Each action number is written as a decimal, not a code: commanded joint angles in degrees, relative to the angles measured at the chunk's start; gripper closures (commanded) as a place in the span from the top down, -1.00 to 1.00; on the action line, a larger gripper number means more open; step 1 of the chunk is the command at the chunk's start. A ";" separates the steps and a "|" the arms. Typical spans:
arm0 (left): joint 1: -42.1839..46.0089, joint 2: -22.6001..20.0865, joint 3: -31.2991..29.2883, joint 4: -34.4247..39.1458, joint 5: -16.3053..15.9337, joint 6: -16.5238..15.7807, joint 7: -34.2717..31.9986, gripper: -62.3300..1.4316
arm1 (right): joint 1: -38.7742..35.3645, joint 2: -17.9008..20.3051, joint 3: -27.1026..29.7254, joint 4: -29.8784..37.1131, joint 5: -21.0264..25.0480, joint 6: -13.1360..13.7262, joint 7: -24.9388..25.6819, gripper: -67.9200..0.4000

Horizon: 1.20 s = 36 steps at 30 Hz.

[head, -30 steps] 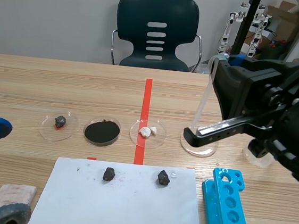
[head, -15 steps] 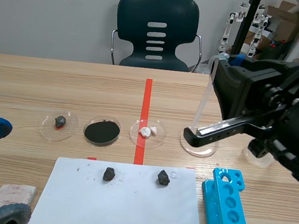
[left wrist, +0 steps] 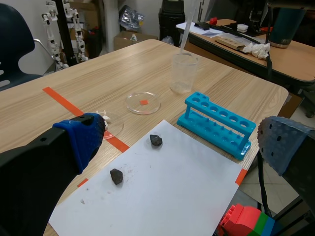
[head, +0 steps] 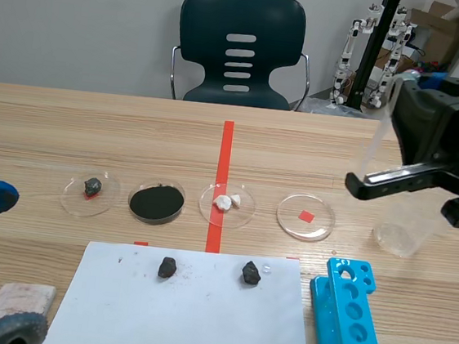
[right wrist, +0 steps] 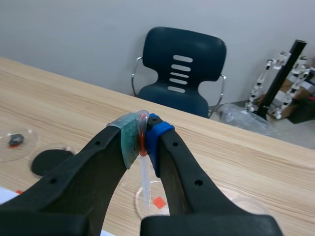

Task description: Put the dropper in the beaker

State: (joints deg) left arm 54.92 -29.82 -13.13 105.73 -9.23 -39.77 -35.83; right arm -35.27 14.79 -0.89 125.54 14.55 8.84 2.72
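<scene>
While the right fingers (right wrist: 129, 141) stand high over the right side of the counter (head: 94, 133), they are closed on the upper end of the dropper (right wrist: 143, 167), pads pressed to it from both sides. Dropper hangs tilted, tip downward. Scene view: tip sits above the counter just beside the beaker (head: 404, 227), on the side toward the red tape line, not inside it. Left wrist view: tip lines up with the beaker's mouth; whether it is truly over the mouth cannot be told. Beaker upright, touched by nothing. Left fingers (left wrist: 81, 140) raised at the counter's left side, spread wide, holding nothing. Row of four round dishes across the middle: dish with a dark stone (head: 90, 192), dish of black powder (head: 156, 203), dish of white bits (head: 226, 203), clear dish (head: 305, 217) nearest the beaker. White sheet (head: 190, 316) on the robot's side carries two dark stones (head: 168, 267); blue tube rack (head: 350, 316) lies just beside its right edge.
</scene>
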 commanded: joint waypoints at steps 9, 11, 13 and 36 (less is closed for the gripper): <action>0.44 0.26 0.31 0.66 -0.81 -0.11 -0.79 1.00 | 0.35 0.83 8.24 0.83 4.63 -0.07 0.11 -0.98; 0.44 0.26 0.31 0.66 -0.81 -0.11 -0.79 1.00 | 0.35 2.10 9.25 0.81 6.10 -0.59 0.11 -0.98; 0.44 0.26 0.31 0.66 -0.81 -0.11 -0.79 1.00 | 0.37 3.74 9.99 0.55 7.21 -1.99 0.11 -0.98; 0.44 0.26 0.31 0.66 -0.81 -0.11 -0.79 1.00 | 7.85 9.05 14.49 -13.09 11.45 -6.29 1.51 -0.98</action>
State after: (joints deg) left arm 54.92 -29.82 -13.13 105.73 -9.26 -39.77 -35.86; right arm -28.12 22.72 13.43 111.33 25.58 2.57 2.92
